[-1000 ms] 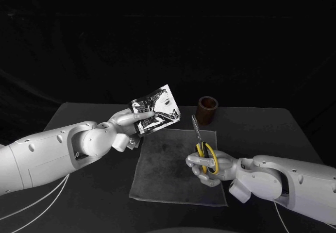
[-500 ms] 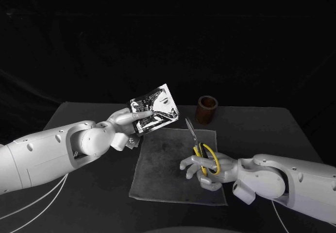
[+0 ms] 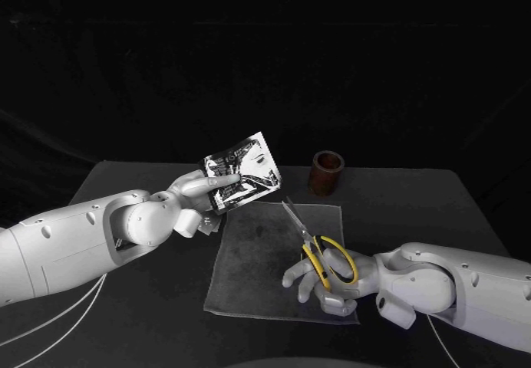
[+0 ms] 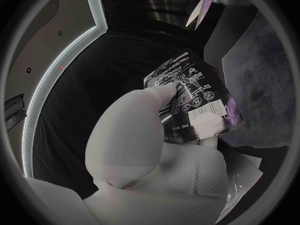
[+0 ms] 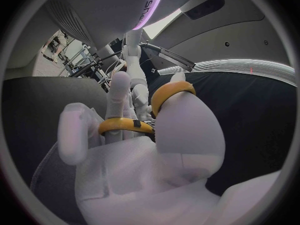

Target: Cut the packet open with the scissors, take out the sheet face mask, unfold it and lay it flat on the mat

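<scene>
1. We are seeing the left hand (image 3: pixel 205 190) grasping a shiny silver foil packet with black print (image 3: pixel 243 170). It is pinching the packet's left side and holding it tilted in the air, over the far left corner of the mat.
2. In the left wrist view, the left hand (image 4: pixel 137 135) is pressing a finger across the packet (image 4: pixel 190 97), which is showing small print and a white barcode label.
3. The right hand (image 3: pixel 321 280) is grasping a pair of scissors with yellow loop handles and silver blades (image 3: pixel 315 245). The blades are pointing up and away towards the packet, with their tips just below its lower edge and not touching it.
4. In the right wrist view, the fingers of the right hand (image 5: pixel 144 150) are passing through the yellow loops of the scissors (image 5: pixel 169 92).
5. In the left wrist view, the scissors (image 4: pixel 201 7) are hanging beyond the packet, and we cannot tell whether the blades are parted.
6. A dark grey rectangular cloth mat (image 3: pixel 260 261) is lying flat on the black table (image 3: pixel 443 199), and the right hand is hovering over its near right part.
7. A brown cylindrical cup (image 3: pixel 328 173) is standing upright just beyond the mat's far right corner.
</scene>
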